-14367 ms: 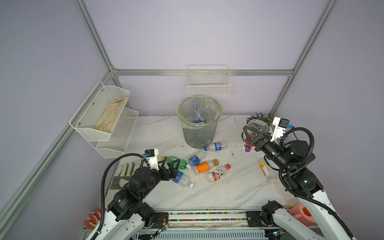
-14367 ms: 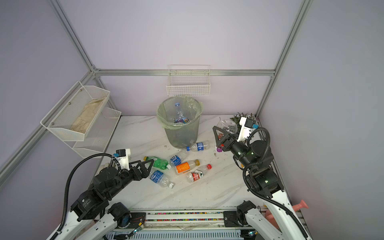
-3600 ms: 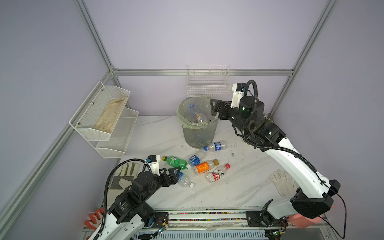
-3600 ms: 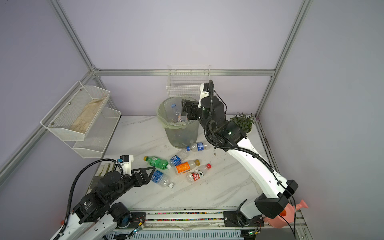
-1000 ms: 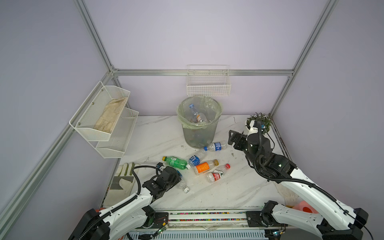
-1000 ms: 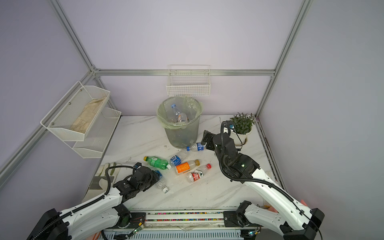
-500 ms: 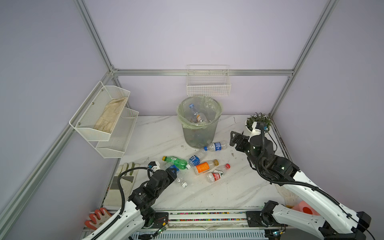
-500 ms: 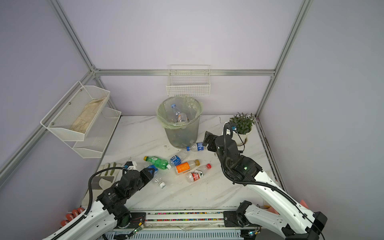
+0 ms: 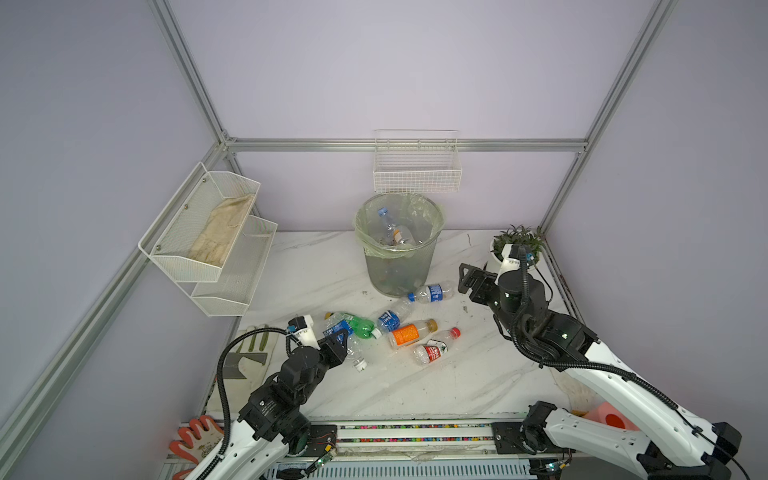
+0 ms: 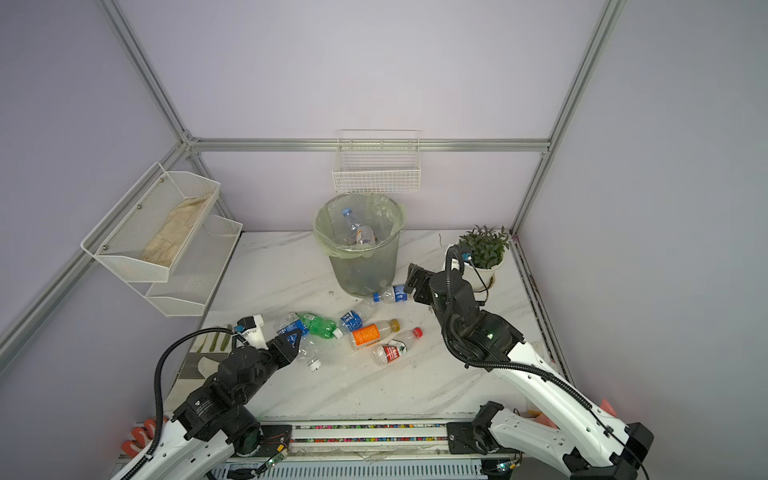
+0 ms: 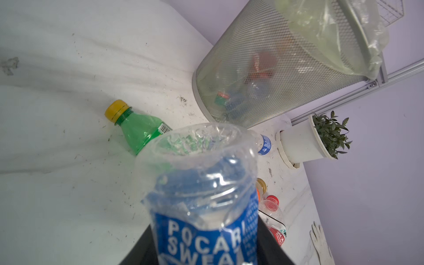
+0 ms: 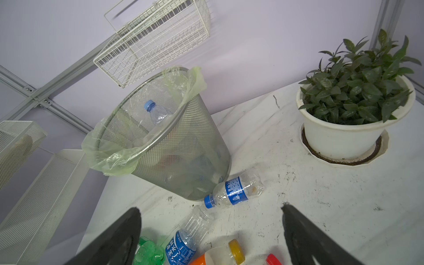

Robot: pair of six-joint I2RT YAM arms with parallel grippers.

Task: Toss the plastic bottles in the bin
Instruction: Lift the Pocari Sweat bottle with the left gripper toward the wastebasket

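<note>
Six plastic bottles (image 9: 410, 334) outside the bin (image 9: 399, 270), perhaps two inside; left gripper (image 9: 337, 338) clamps the POCARI SWEAT bottle (image 11: 206, 195); right gripper (image 9: 463, 277), at bin's four o'clock, gapes empty.

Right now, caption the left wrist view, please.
Left gripper grips a Pocari Sweat bottle; green bottle and mesh bin beyond.

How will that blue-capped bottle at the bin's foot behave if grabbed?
The blue-capped bottle looks nearly empty, so probably very light. Its crumpled wall suggests it will crush when squeezed. Lying on its side on the smooth tabletop, it may roll if nudged.
</note>
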